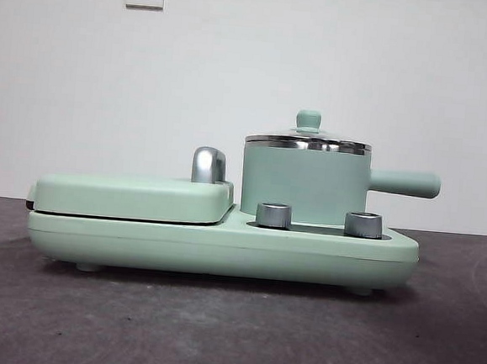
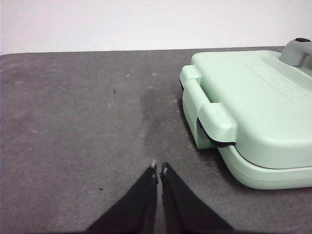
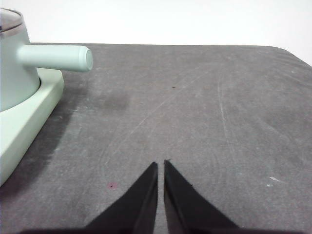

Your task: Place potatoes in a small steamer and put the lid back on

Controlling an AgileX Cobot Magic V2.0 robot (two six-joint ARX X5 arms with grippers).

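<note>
A: Right gripper (image 3: pixel 161 165) low over the dark grey table (image 3: pixel 204 107), black jaws nearly together, only a thin slit between the tips, nothing held.

B: Anything of the small steamer (image 3: pixel 12 68)?

A: Mint-green wall and straight stubby handle (image 3: pixel 56 57), seated on a pale green base (image 3: pixel 24 114). Handle reaching out over the table. Well apart from the gripper.

B: And the lid (image 3: pixel 10 22)?

A: Just an edge of glass and steel rim on top of the pot, cut by the frame. Inside of the pot hidden.

B: Table surface?

A: Scuffed, faint pale scratches, a few small specks.
</note>
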